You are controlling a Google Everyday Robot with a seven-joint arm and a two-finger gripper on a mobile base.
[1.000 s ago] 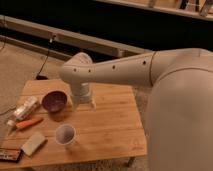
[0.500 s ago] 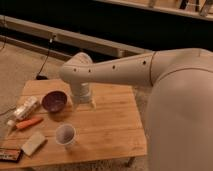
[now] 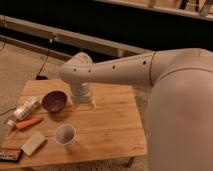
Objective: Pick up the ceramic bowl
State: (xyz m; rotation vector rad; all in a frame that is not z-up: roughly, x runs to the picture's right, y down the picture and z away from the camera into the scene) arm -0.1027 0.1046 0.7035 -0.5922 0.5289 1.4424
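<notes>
The ceramic bowl (image 3: 54, 101) is round, dark purple-maroon and glossy. It stands upright on the left part of the wooden table (image 3: 110, 125). My gripper (image 3: 83, 103) hangs down from the white arm, well above the table and just to the right of the bowl. It is beside the bowl, and it does not touch the rim. The small white cup (image 3: 65, 135) stands in front of the bowl, nearer the table's front edge.
An orange carrot (image 3: 27, 123), a white tube-like package (image 3: 25, 109), a pale sponge (image 3: 34, 143) and a dark flat bar (image 3: 10, 155) lie at the table's left side. My big white arm body fills the right. A cable runs on the carpet at the back left.
</notes>
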